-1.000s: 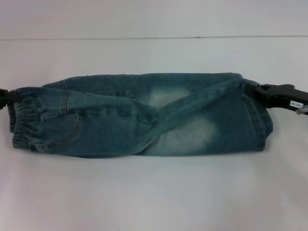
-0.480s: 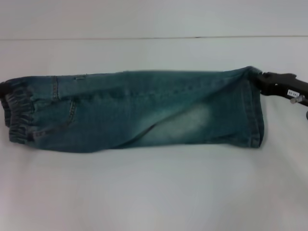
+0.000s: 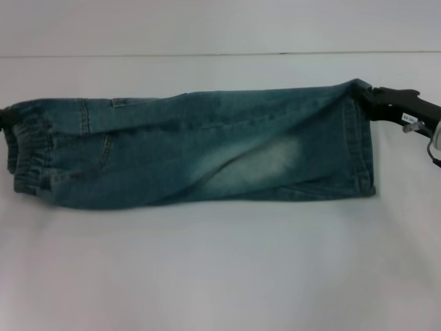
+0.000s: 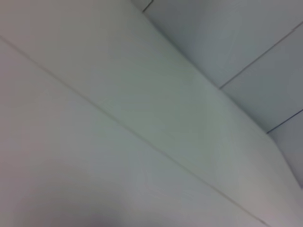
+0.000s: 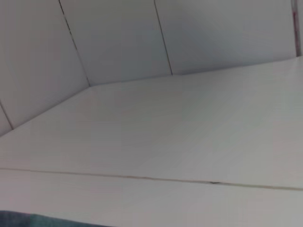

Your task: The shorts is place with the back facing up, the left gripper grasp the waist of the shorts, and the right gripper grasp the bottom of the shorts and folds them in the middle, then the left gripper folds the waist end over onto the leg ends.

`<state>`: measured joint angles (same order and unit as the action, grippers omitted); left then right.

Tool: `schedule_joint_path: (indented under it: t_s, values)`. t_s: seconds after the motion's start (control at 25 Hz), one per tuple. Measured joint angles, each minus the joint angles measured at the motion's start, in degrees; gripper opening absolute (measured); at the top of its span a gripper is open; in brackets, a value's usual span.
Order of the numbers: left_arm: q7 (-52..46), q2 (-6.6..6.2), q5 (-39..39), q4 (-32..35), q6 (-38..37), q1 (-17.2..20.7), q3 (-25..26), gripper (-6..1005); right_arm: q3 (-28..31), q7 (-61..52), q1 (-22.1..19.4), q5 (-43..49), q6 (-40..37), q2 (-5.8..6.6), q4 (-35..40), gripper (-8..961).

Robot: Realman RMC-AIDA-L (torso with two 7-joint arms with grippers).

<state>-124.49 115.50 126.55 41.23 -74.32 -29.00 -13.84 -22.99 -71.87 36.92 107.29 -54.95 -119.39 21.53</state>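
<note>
The shorts (image 3: 200, 152) are blue denim with a pale faded patch. They are doubled lengthwise and stretched across the white table in the head view. The ruffled waist (image 3: 27, 152) is at the left end. My left gripper (image 3: 5, 116) shows only as a dark bit at the picture's edge, pinching the waist's far corner. The hemmed bottom of the shorts (image 3: 362, 148) is at the right end. My right gripper (image 3: 371, 98) is shut on its far corner. A sliver of denim (image 5: 19, 220) shows in the right wrist view.
The white table (image 3: 220, 276) stretches toward me in front of the shorts. A seam line (image 3: 220, 54) runs across behind them. The wrist views show mostly white panels and table surface.
Both grippers have carried the far edge of the shorts away from me and pulled it tauter. The crumpled diagonal fold has flattened out, and the cloth still spans about the same width.
</note>
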Motion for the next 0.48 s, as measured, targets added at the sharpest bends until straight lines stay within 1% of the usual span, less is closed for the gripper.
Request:
schedule_joint_path:
  t_s: [0.32, 0.48]
  values:
    - [4.7, 0.22, -2.2, -3.1, 4.6, -0.3, -0.3, 86, -0.1, 2.9, 1.8, -0.2, 2.5, -0.11, -1.2, 58]
    - [8.7, 0.81, -3.0, -4.2, 6.3, -0.8, -0.3, 88, -0.2, 4.8, 2.5, -0.9, 5.0, -0.13, -2.6, 60]
